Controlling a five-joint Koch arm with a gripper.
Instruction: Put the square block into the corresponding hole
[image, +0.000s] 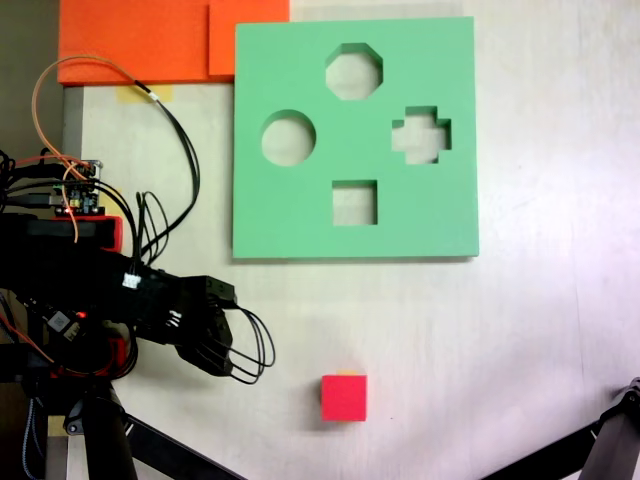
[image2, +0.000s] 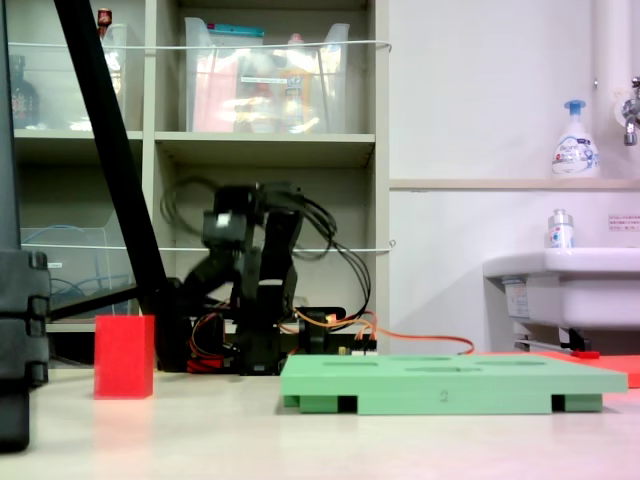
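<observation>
Red square block (image: 344, 397) sitting bottom center on the desk (image: 520, 330), well apart from the square hole (image: 354, 203) up in the green board (image: 290, 220). Arm's fingers (image: 215, 345) lower left, can't tell whether apart or together.

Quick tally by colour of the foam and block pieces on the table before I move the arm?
Red: 1, the square block
Green: 1, the foam board with four cutouts, including the square hole
Orange: 2, overlapping foam slabs and at the top edge of the fixed view from above
Total: 4
</observation>
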